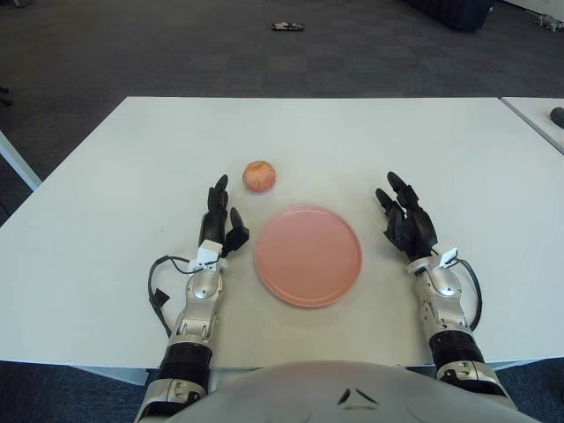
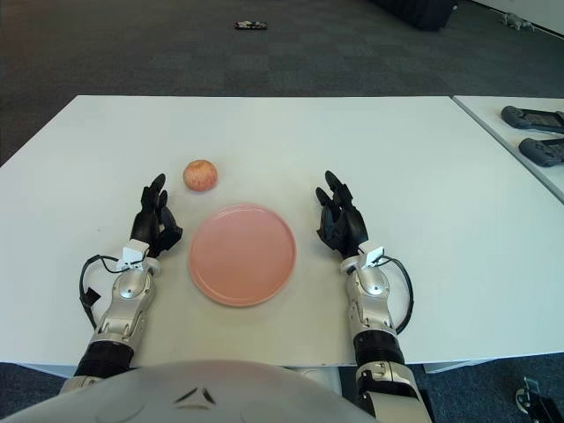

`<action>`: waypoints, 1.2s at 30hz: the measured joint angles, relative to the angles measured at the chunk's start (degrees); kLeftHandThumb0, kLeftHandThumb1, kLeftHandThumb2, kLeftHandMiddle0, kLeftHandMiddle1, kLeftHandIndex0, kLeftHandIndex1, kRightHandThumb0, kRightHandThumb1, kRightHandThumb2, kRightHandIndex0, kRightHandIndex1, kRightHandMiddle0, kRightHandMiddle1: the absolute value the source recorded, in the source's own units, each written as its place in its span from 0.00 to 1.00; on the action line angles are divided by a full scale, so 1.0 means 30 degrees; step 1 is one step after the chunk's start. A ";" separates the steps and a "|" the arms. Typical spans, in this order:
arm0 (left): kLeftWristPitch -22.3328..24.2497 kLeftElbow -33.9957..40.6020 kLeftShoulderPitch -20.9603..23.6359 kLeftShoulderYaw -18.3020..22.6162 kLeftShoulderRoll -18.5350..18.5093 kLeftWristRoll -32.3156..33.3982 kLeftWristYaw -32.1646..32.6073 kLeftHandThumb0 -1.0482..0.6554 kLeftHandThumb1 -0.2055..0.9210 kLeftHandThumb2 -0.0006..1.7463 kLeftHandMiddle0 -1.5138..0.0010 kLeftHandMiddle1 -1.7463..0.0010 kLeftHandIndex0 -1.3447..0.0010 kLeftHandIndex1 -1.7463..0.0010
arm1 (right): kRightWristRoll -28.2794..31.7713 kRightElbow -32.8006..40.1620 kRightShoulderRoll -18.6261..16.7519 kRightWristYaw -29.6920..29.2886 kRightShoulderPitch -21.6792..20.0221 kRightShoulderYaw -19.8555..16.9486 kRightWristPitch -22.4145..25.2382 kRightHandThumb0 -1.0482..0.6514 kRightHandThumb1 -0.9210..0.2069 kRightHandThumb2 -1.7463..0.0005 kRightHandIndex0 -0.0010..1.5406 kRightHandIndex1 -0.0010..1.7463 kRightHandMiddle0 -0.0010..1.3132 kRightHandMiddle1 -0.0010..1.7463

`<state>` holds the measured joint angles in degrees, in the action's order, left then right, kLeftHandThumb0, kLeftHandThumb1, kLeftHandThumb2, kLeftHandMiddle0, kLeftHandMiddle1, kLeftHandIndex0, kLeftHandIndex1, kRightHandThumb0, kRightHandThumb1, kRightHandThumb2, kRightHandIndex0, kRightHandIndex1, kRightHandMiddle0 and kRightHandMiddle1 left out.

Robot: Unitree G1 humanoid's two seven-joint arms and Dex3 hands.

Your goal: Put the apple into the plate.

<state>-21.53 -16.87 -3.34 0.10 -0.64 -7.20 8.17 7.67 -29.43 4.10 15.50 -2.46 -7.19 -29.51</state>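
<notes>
Dark carpeted room, white counter (image 1: pixel 370 132) filling most of the view. Near the front edge, pink plate (image 1: pixel 308 256), empty, flat on the counter between the two hands. Just beyond the plate's far-left rim and apart from it, apple (image 1: pixel 259 176), sitting alone on the bare surface, touched by nothing. Left hand (image 1: pixel 220 225) low over the counter just left of the plate, fingers extended forward and relaxed, holding nothing; fingertips aimed toward the apple but short of it. Probably the hand for the job, being the nearer one and already lined up with the fruit. Right hand (image 1: pixel 405 220) on the plate's right side, fingers likewise loose and empty, apparently idle and kept clear of the plate. Task not yet begun by the look of it: apple outside the plate, no grasp made. Next step, likely a short reach forward with the left hand, then a short carry back and to the right.
</notes>
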 measured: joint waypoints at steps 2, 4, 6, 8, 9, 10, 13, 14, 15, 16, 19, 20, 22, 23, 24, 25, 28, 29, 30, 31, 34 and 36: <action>-0.0001 0.0000 0.0000 0.0001 -0.0001 0.0000 0.0000 0.13 1.00 0.63 0.84 0.99 1.00 0.70 | -0.0002 0.0000 0.0000 -0.0015 0.0000 0.0003 0.0000 0.23 0.00 0.50 0.09 0.00 0.00 0.14; -0.0005 0.0000 0.0000 0.0000 -0.0004 0.0000 0.0000 0.13 1.00 0.63 0.84 0.99 1.00 0.70 | -0.0006 0.0001 -0.0001 -0.0024 0.0001 0.0004 0.0000 0.23 0.00 0.50 0.09 0.00 0.00 0.14; -0.0007 0.0000 0.0000 0.0000 -0.0004 0.0000 0.0000 0.13 1.00 0.63 0.84 0.99 1.00 0.70 | -0.0008 0.0002 -0.0001 -0.0026 0.0002 0.0005 0.0000 0.23 0.00 0.50 0.09 0.00 0.00 0.14; -0.0008 -0.0001 0.0000 0.0000 -0.0004 0.0000 0.0000 0.13 1.00 0.63 0.84 0.99 1.00 0.70 | -0.0010 0.0002 -0.0001 -0.0026 0.0002 0.0006 0.0000 0.23 0.00 0.50 0.09 0.00 0.00 0.14; -0.0008 -0.0001 0.0000 0.0001 -0.0003 0.0000 0.0000 0.13 1.00 0.63 0.85 0.99 1.00 0.70 | -0.0009 0.0002 -0.0001 -0.0026 0.0002 0.0006 0.0000 0.23 0.00 0.50 0.09 0.00 0.00 0.14; -0.0009 -0.0001 0.0000 0.0001 -0.0003 0.0000 0.0000 0.13 1.00 0.63 0.85 0.99 1.00 0.70 | -0.0010 0.0002 -0.0001 -0.0026 0.0002 0.0007 0.0000 0.23 0.00 0.50 0.09 0.00 0.00 0.14; -0.0009 -0.0001 0.0000 0.0001 -0.0003 0.0002 0.0000 0.13 1.00 0.63 0.85 1.00 1.00 0.71 | -0.0012 0.0004 -0.0001 -0.0026 0.0003 0.0008 0.0000 0.23 0.00 0.50 0.09 0.00 0.00 0.13; -0.0009 -0.0001 0.0000 0.0000 -0.0003 0.0003 0.0000 0.13 1.00 0.63 0.85 1.00 1.00 0.71 | -0.0012 0.0006 -0.0001 -0.0026 0.0004 0.0009 0.0000 0.23 0.00 0.50 0.09 0.00 0.00 0.13; -0.0009 -0.0001 0.0000 0.0001 -0.0002 0.0004 0.0000 0.13 1.00 0.63 0.85 1.00 1.00 0.72 | -0.0012 0.0007 -0.0001 -0.0026 0.0004 0.0008 0.0000 0.23 0.00 0.50 0.09 0.00 0.00 0.13; -0.0009 -0.0001 0.0000 0.0000 -0.0002 0.0003 0.0000 0.13 1.00 0.63 0.85 1.00 1.00 0.72 | -0.0013 0.0010 0.0000 -0.0026 0.0006 0.0008 0.0000 0.23 0.00 0.50 0.09 0.00 0.00 0.13; -0.0009 -0.0004 0.0000 0.0003 -0.0003 0.0016 0.0000 0.12 1.00 0.63 0.86 1.00 1.00 0.73 | -0.0014 0.0011 -0.0002 -0.0026 0.0006 0.0009 0.0003 0.22 0.00 0.50 0.09 0.00 0.00 0.13; -0.0008 -0.0004 0.0000 0.0004 -0.0003 0.0018 0.0000 0.12 1.00 0.63 0.86 1.00 1.00 0.73 | -0.0016 0.0011 -0.0002 -0.0028 0.0006 0.0011 0.0004 0.22 0.00 0.50 0.09 0.00 0.00 0.13; -0.0006 -0.0004 0.0000 0.0005 -0.0006 0.0014 -0.0001 0.12 1.00 0.63 0.86 1.00 1.00 0.73 | -0.0020 0.0012 -0.0002 -0.0033 0.0006 0.0011 0.0005 0.22 0.00 0.50 0.08 0.00 0.00 0.13; -0.0001 -0.0004 0.0000 0.0005 -0.0009 0.0012 -0.0001 0.12 1.00 0.63 0.86 1.00 1.00 0.73 | -0.0026 0.0012 -0.0003 -0.0041 0.0005 0.0011 0.0005 0.22 0.00 0.50 0.08 0.00 0.00 0.13; 0.0004 -0.0003 0.0002 0.0004 -0.0015 0.0011 -0.0001 0.12 1.00 0.63 0.86 1.00 1.00 0.74 | -0.0032 0.0012 -0.0003 -0.0056 0.0005 0.0014 0.0005 0.22 0.00 0.50 0.08 0.00 0.00 0.13; 0.0009 -0.0003 0.0002 0.0005 -0.0021 0.0011 -0.0001 0.12 1.00 0.63 0.86 1.00 1.00 0.74 | -0.0035 0.0012 -0.0003 -0.0080 0.0005 0.0018 0.0005 0.22 0.00 0.50 0.08 0.00 0.00 0.13; 0.0031 0.0001 0.0005 0.0010 -0.0056 0.0007 -0.0001 0.12 1.00 0.63 0.86 1.00 1.00 0.74 | -0.0043 0.0011 -0.0004 -0.0146 0.0002 0.0035 0.0005 0.22 0.00 0.50 0.08 0.00 0.00 0.13; 0.0041 0.0001 0.0010 0.0016 -0.0077 0.0007 -0.0001 0.12 1.00 0.63 0.86 1.00 1.00 0.74 | -0.0046 0.0011 -0.0004 -0.0157 0.0000 0.0043 0.0004 0.22 0.00 0.50 0.08 0.00 0.00 0.13; 0.0055 0.0001 0.0018 0.0026 -0.0094 0.0008 -0.0001 0.12 1.00 0.63 0.86 1.00 1.00 0.74 | -0.0047 0.0011 -0.0005 -0.0163 0.0000 0.0051 0.0004 0.22 0.00 0.50 0.08 0.00 0.00 0.13; 0.0088 0.0001 0.0038 0.0050 -0.0124 0.0016 -0.0005 0.12 1.00 0.63 0.86 1.00 1.00 0.74 | -0.0048 0.0011 -0.0005 -0.0168 -0.0001 0.0056 0.0004 0.22 0.00 0.50 0.08 0.00 0.00 0.13; 0.0329 -0.0054 0.0213 0.0241 -0.0253 0.0091 -0.0051 0.12 1.00 0.62 0.86 1.00 1.00 0.75 | -0.0050 0.0005 -0.0005 -0.0174 -0.0011 0.0092 0.0004 0.22 0.00 0.50 0.08 0.00 0.00 0.13; 0.0639 -0.0106 0.0412 0.0474 -0.0457 0.0244 -0.0157 0.12 1.00 0.62 0.87 1.00 1.00 0.75 | -0.0051 -0.0017 -0.0007 -0.0175 -0.0034 0.0114 0.0003 0.23 0.00 0.50 0.09 0.00 0.00 0.13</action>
<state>-19.61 -17.19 -2.10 1.53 -2.01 -6.47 7.70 7.51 -29.48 4.08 14.98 -2.56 -6.85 -29.50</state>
